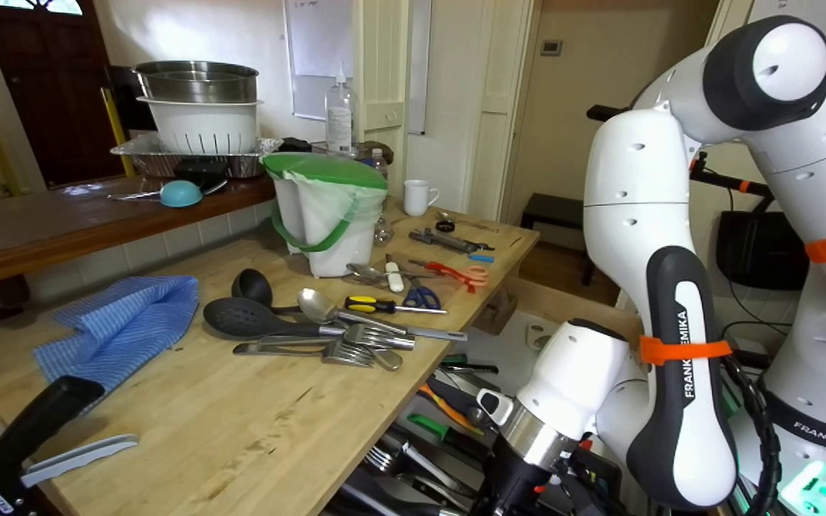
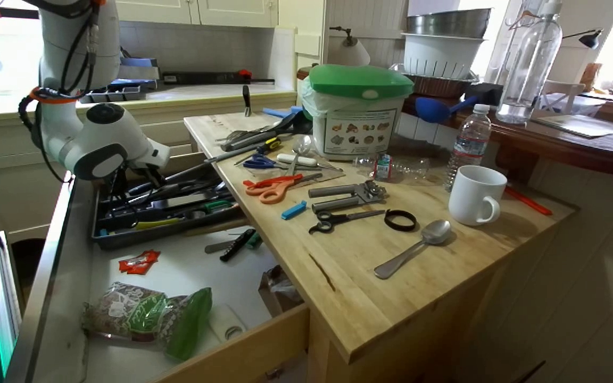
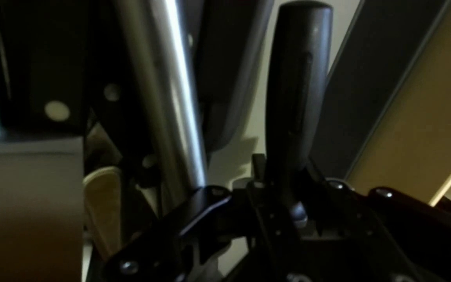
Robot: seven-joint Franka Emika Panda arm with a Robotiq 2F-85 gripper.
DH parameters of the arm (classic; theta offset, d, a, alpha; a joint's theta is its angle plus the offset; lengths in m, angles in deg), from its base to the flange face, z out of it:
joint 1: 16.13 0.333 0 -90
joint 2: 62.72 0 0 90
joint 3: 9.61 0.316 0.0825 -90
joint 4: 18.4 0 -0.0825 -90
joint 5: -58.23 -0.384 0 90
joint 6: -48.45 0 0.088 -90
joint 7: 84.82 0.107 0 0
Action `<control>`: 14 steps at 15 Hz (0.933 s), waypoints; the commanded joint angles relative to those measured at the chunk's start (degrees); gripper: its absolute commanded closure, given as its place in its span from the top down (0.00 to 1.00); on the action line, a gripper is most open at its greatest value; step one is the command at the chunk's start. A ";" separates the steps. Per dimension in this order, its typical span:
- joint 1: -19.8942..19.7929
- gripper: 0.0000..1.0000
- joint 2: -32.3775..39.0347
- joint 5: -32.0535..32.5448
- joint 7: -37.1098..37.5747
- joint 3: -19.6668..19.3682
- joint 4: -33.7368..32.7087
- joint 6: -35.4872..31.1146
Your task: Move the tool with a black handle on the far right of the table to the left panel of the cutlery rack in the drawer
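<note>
In the wrist view my gripper (image 3: 284, 168) is shut on the black handle of a tool (image 3: 300, 74). The handle's free end points away from the gripper, and a bit of metal shows between the fingers; the rest of the tool is hidden. The gripper is low in the cutlery rack (image 2: 125, 242), inside the open drawer (image 2: 264, 340). The handle lies beside the rack's dark side wall (image 3: 358, 78). In an exterior view the gripper's black body (image 1: 510, 476) is over the drawer and its fingertips are out of frame. The table (image 1: 241, 423) stands beside the drawer.
A metal rod-like handle (image 3: 174, 98) and a wide metal blade (image 3: 29, 203) lie close to the gripper. Black scissors (image 2: 328, 222), a can opener (image 2: 346, 196), a spoon (image 2: 413, 250) and a mug (image 2: 477, 194) are on the table. The tabletop edge overhangs the drawer.
</note>
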 commanded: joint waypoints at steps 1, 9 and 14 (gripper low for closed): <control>-1.42 0.06 4.27 6.25 2.31 0.86 -1.55 -0.75; 3.29 0.78 -2.15 -2.83 5.94 -3.55 5.32 -16.97; 3.52 1.00 -13.96 -4.23 10.90 -5.36 13.39 -4.77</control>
